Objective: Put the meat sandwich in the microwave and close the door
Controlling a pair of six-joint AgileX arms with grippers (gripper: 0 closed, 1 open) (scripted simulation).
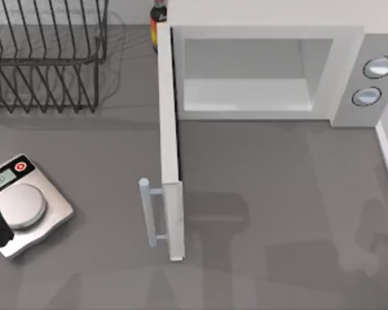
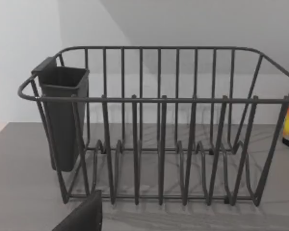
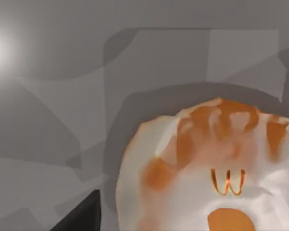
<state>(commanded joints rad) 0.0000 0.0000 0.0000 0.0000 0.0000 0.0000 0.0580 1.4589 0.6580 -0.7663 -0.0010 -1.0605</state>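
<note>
You see the microwave (image 1: 271, 71) cut at the top and right edges | dish rack (image 1: 45, 55) cropped top-left | meat sandwich (image 3: 207, 168) cut off in the right wrist view

Wire dish rack (image 1: 45, 55) w/ dark cup (image 2: 62, 115) back left, kitchen scale (image 1: 27, 205) front left, bottle (image 1: 157, 22) behind.

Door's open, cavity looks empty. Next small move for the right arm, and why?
Probably lower the right gripper onto the meat sandwich, which sits close beneath it in the right wrist view, and grip it. The microwave cavity is empty and the door already stands swung wide open, so loading comes before closing.
</note>
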